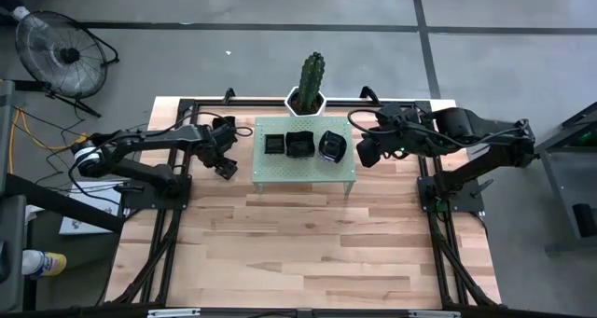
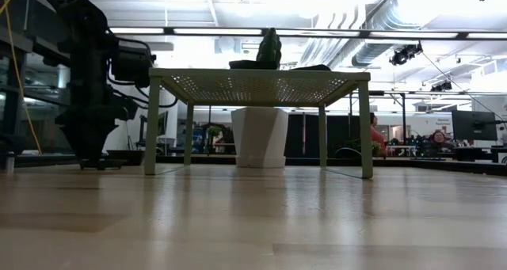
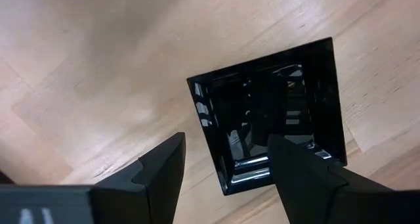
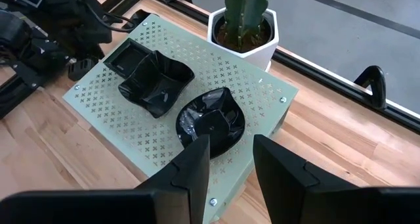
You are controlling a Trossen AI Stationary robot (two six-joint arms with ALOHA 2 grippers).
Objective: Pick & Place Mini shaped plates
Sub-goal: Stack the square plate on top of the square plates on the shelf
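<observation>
A square black mini plate [image 3: 269,112] lies flat on the wooden table, left of the pale green stand [image 1: 308,171]. My left gripper [image 3: 226,145] points down over it and is open. One finger [image 3: 298,178] is above the plate's hollow and the other [image 3: 164,175] is outside its rim. Three more black plates rest on the stand: a square one [image 4: 128,56], a wavy one [image 4: 157,83] and a rounder one [image 4: 211,122]. My right gripper [image 4: 231,145] hangs open and empty above the stand's right end [image 1: 367,152]. My left gripper comes at the square plate from above, with one side of the rim [image 3: 213,138] between its open fingers. I cannot tell whether either finger touches the plate, which lies flat on the table.
A cactus in a white pot [image 1: 308,83] stands just behind the stand at the table's far edge. Black frame rails [image 1: 168,225] run along both sides of the table. Bare wood spreads from the stand to the near edge.
</observation>
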